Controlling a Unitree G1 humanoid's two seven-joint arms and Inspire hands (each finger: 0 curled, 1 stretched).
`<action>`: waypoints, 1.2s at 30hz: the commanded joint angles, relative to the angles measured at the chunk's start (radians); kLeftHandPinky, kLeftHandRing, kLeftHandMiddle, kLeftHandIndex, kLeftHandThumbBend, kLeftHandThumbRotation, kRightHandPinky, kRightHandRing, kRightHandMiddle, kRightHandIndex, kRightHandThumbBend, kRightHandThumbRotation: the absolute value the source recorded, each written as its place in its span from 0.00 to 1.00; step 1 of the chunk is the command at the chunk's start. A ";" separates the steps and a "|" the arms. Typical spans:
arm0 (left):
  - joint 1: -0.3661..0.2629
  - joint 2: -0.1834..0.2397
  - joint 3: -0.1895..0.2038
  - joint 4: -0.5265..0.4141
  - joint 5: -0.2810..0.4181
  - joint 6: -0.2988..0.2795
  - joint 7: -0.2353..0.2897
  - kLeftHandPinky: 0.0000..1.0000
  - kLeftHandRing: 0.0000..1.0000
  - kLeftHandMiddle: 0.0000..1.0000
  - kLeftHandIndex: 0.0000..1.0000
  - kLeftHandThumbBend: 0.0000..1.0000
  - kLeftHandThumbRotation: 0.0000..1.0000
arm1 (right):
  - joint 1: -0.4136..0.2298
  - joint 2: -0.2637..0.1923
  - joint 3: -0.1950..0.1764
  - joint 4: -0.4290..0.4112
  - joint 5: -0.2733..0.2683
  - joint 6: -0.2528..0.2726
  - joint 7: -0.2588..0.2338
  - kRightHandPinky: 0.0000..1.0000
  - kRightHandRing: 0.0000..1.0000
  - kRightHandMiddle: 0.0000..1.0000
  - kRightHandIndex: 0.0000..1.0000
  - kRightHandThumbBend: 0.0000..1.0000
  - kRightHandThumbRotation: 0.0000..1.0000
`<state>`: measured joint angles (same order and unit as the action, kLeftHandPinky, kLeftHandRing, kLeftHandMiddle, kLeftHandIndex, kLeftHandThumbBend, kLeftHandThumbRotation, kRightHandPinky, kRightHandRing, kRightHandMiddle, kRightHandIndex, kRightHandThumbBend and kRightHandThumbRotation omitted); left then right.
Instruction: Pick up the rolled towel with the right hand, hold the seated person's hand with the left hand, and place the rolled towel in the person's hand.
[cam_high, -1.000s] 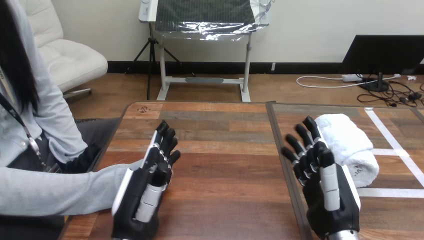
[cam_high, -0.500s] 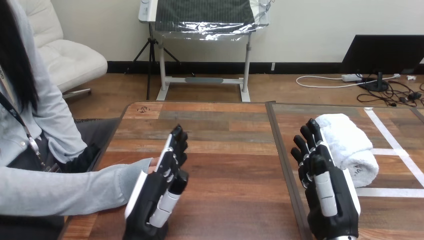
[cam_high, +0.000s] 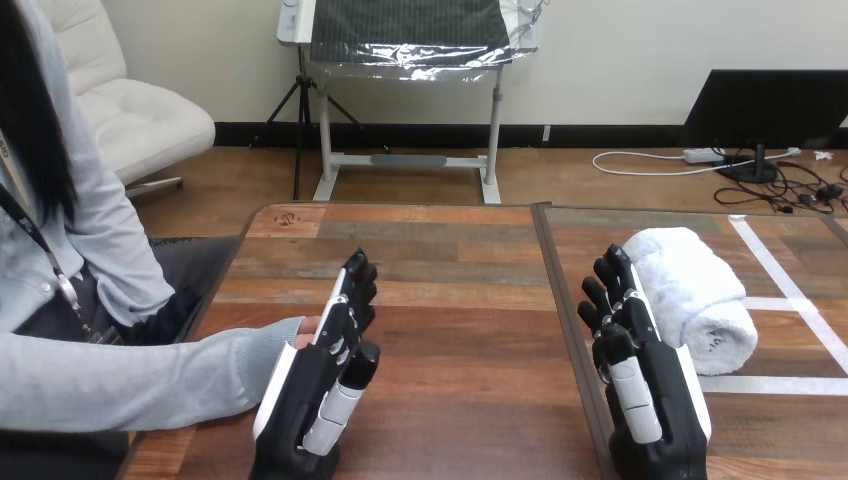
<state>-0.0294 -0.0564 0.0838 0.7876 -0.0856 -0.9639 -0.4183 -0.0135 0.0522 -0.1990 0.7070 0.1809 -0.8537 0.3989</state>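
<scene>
1. Wooden table of dark and reddish planks fills the foreground; a narrow seam runs front to back through it, right of the middle.
2. White tape strips mark lines on the table's right part, one slanting and others crossing it.
3. A rolled towel, white and thick, lies on the right part of the table across the tape lines. One rounded end faces the viewer.
4. That near end carries a faint dark mark, too small to read. No other writing on the table can be made out.
5. The robot's right hand rises from the bottom edge just left of the towel, standing on its side with its white back shell turned toward the towel.
6. Its fingers are slightly apart and loosely bent, pointing away, and close on nothing. They reach alongside the towel's left flank; whether they touch it cannot be told.
7. The robot's left hand stands on edge over the left part of the table, fingers straight and close together, pointing away, thumb lying along the palm side.
8. A person sits at the table's left side, an arm in a grey sleeve reaching in over the left edge.
9. The person's hand lies just behind the left hand, largely hidden by it. The robot's fingers are not curled round it, and contact cannot be judged.
</scene>
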 joint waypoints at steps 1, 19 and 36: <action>-0.071 -0.002 -0.017 0.001 0.006 -0.037 0.021 1.00 1.00 1.00 1.00 1.00 0.87 | -0.079 -0.008 0.016 0.014 -0.024 -0.065 -0.026 0.97 1.00 1.00 1.00 1.00 0.76; -0.074 0.012 -0.036 0.005 0.040 -0.067 0.081 1.00 1.00 1.00 1.00 1.00 0.83 | -0.079 -0.022 0.042 0.037 -0.074 -0.113 -0.087 0.85 0.99 0.99 0.99 1.00 0.75; -0.069 0.019 -0.059 -0.007 0.073 -0.066 0.131 1.00 1.00 1.00 1.00 1.00 0.78 | -0.089 -0.056 0.055 0.037 -0.108 -0.142 -0.120 0.80 0.96 0.97 0.98 1.00 0.70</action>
<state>-0.0416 -0.0452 0.0432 0.7948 -0.0252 -1.0070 -0.2962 -0.0177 0.0310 -0.1541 0.7592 0.0923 -0.9580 0.2945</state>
